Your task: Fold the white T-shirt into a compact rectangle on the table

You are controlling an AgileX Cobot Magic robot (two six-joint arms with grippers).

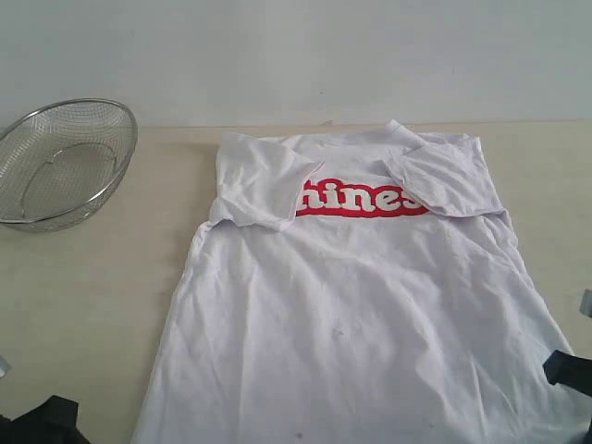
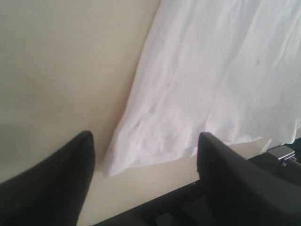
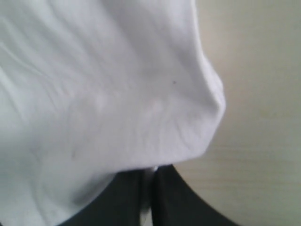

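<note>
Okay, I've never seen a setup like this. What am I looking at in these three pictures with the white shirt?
It is a robot with two arms, each ending in a pincer. The wide picture comes from a separate camera looking over the table. On the table lie a white T-shirt, printed side up, and a wire-mesh bowl off to one side. The other two pictures come from cameras on the robot's wrists. The left pincer stands open near a corner of the shirt, holding nothing. The right pincer is closed and seems to pinch the shirt's edge.
</note>
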